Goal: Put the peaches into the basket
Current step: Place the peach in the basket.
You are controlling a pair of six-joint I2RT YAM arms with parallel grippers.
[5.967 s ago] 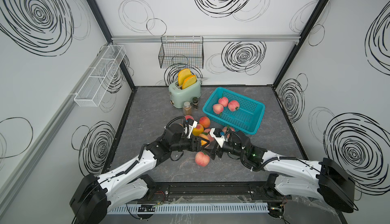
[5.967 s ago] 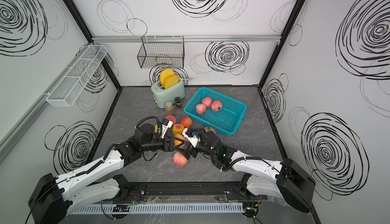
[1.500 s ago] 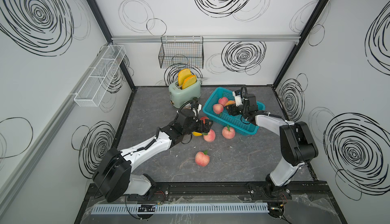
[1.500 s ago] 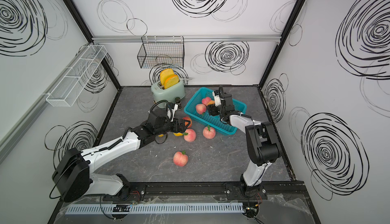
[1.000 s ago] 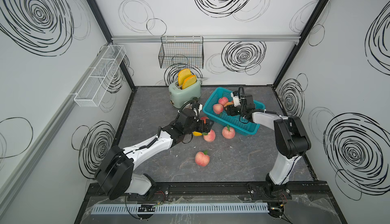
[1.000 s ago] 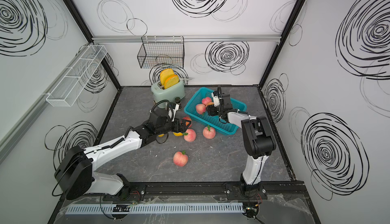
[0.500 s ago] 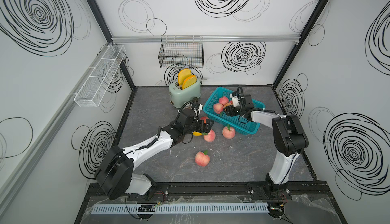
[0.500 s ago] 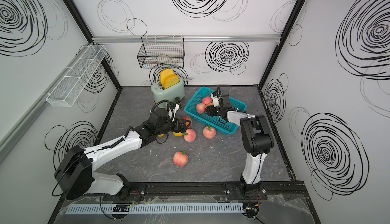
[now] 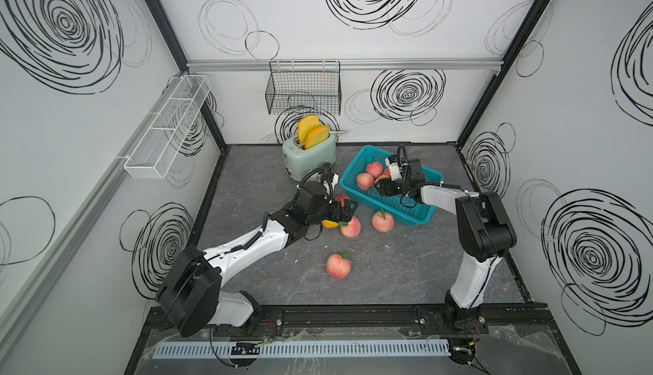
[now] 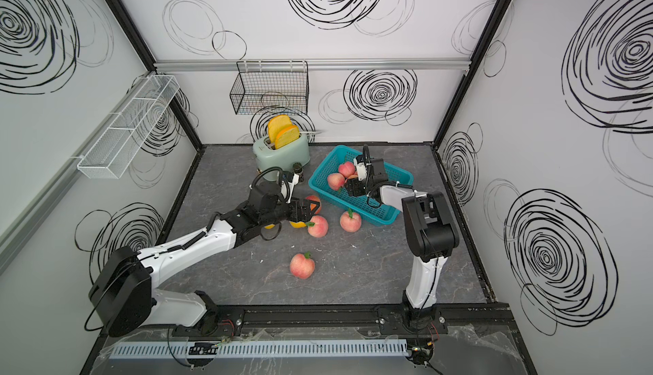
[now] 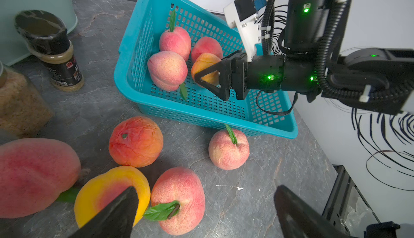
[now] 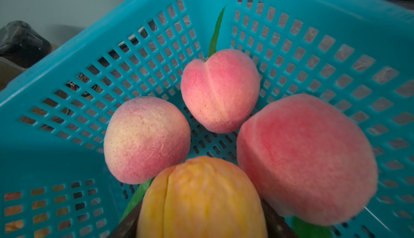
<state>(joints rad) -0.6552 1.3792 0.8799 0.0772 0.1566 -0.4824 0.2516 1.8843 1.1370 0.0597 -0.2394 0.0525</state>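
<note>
The teal basket (image 9: 399,210) (image 10: 364,214) lies at the back right, with three pink peaches (image 12: 219,91) in it. My right gripper (image 9: 383,187) (image 12: 201,222) is low inside the basket, shut on a yellow-orange peach (image 12: 201,198) (image 11: 205,65) that rests against the pink ones. Over the table's middle my left gripper (image 9: 344,212) (image 11: 206,194) stands open above a pink peach (image 11: 179,198) with a leaf, beside a yellow peach (image 11: 112,187). More peaches lie on the table: a red-orange one (image 11: 135,141), one against the basket's front wall (image 9: 382,220), one nearer the front (image 9: 338,266).
A mint toaster (image 9: 309,154) with two toast slices stands at the back, left of the basket. Two spice jars (image 11: 56,53) stand between it and the loose fruit. A black wire basket (image 9: 304,92) hangs on the back wall, a white mesh rack (image 9: 166,129) on the left wall.
My right gripper has carried the yellow-orange peach from the table's middle into the basket and in the last second edged lower among the pink ones. The left gripper has stayed over the loose peaches.
</note>
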